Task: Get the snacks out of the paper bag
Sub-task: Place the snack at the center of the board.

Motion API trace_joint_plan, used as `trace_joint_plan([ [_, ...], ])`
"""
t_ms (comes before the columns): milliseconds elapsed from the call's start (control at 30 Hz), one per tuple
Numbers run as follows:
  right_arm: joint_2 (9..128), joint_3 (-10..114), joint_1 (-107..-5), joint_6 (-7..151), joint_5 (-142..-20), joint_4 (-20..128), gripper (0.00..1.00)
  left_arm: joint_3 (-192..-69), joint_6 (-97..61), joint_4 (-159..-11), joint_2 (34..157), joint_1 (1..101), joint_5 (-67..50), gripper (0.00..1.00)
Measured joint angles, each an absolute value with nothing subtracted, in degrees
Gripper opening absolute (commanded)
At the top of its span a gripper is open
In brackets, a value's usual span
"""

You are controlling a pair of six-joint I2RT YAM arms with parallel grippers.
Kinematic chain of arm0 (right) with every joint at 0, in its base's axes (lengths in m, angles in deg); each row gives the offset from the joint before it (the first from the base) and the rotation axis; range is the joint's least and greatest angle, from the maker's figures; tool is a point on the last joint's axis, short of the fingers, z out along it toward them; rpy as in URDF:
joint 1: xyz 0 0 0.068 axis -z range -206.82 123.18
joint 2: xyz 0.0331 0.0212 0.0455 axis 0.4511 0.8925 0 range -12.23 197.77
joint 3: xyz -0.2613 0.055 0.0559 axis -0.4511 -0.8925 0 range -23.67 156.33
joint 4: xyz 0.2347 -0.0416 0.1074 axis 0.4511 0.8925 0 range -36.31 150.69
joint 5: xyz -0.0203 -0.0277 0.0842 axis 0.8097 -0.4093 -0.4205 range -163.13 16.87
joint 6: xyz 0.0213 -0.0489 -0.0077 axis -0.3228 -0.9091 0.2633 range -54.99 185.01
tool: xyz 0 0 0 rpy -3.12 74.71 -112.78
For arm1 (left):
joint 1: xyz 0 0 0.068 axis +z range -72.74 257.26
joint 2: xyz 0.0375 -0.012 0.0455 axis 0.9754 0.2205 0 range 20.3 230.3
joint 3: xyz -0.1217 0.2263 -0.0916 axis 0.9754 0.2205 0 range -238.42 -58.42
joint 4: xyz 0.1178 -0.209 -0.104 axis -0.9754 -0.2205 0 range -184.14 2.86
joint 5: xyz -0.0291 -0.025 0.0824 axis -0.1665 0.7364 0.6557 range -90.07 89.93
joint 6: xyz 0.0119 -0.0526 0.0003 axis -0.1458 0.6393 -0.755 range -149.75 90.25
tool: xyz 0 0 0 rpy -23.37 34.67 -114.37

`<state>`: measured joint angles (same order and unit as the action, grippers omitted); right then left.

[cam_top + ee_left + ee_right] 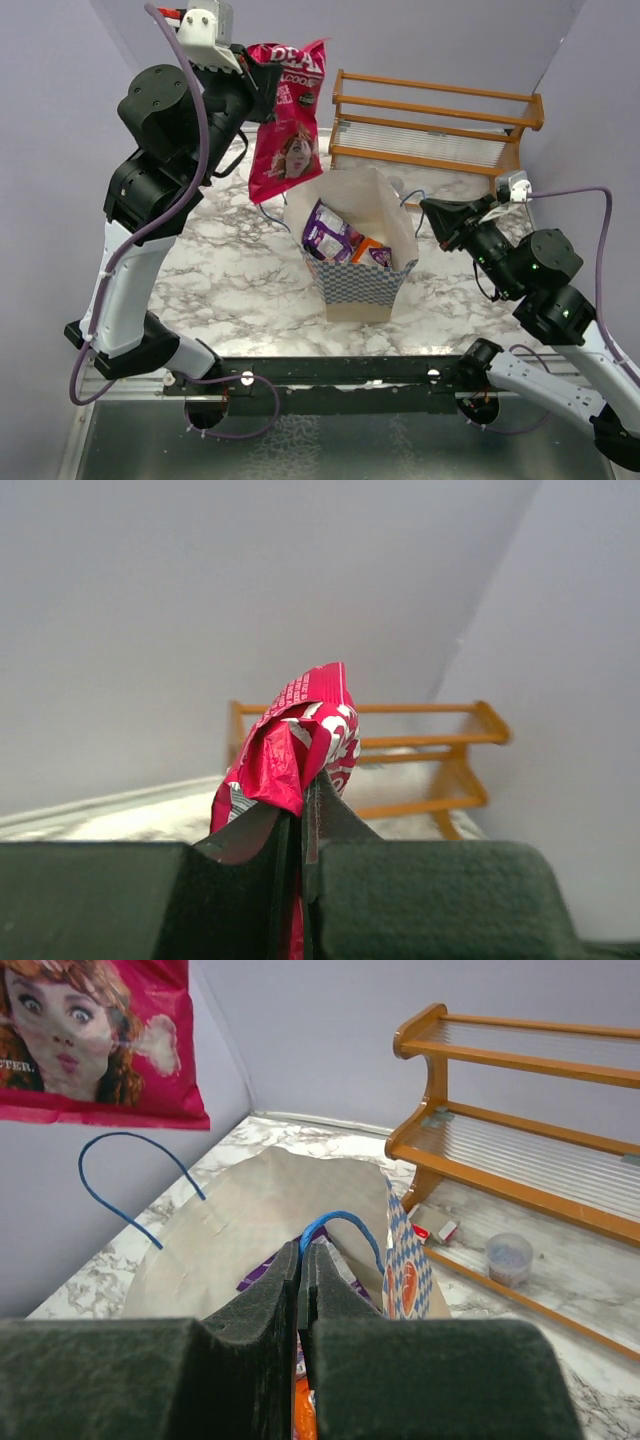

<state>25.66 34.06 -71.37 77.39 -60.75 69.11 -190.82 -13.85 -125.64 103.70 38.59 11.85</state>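
Two padded black grippers work here: the left gripper (305, 800) clamps the crumpled top of one glossy pink bag (288, 140), printed with a woman's face, which hangs high over the table (230, 270), while the right gripper (303, 1252), jaws pressed together, pinches one thin blue cord handle (342, 1220); a second handle (130, 1175) loops free. One paper bag (360, 285), checkered blue-white outside and cream inside, stands open on veined marble, holding at least two purple packets (328, 235) and one orange packet (366, 247). One wooden rack (430, 125) with two ribbed shelves stands behind
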Motion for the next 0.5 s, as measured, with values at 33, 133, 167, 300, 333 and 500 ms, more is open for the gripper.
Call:
trace_joint_plan([
  [33,25.47,34.06,-71.37,77.39,-60.4,69.35,0.02,-190.71,-15.36,-124.79,103.74,38.59,13.69,0.0],
  [133,24.9,34.06,-71.37,77.39,-59.66,70.12,0.02,-188.68,-22.09,-120.33,103.79,38.59,20.77,0.0],
  [167,24.79,34.06,-71.37,77.37,-59.42,70.22,0.02,-187.71,-24.71,-118.38,103.89,38.59,23.63,0.0],
  [300,24.79,34.06,-71.37,77.37,-59.0,70.38,0.02,-181.62,-38.53,-106.38,105.01,38.59,36.37,0.0],
  [333,24.85,34.06,-71.37,77.39,-59.0,70.38,0.02,-179.91,-42.55,-102.69,105.64,38.7,39.76,0.0],
  [500,25.12,34.08,-71.37,77.39,-59.0,70.38,0.02,-173.81,-50.2,-93.69,109.97,42.37,47.98,0.0],
])
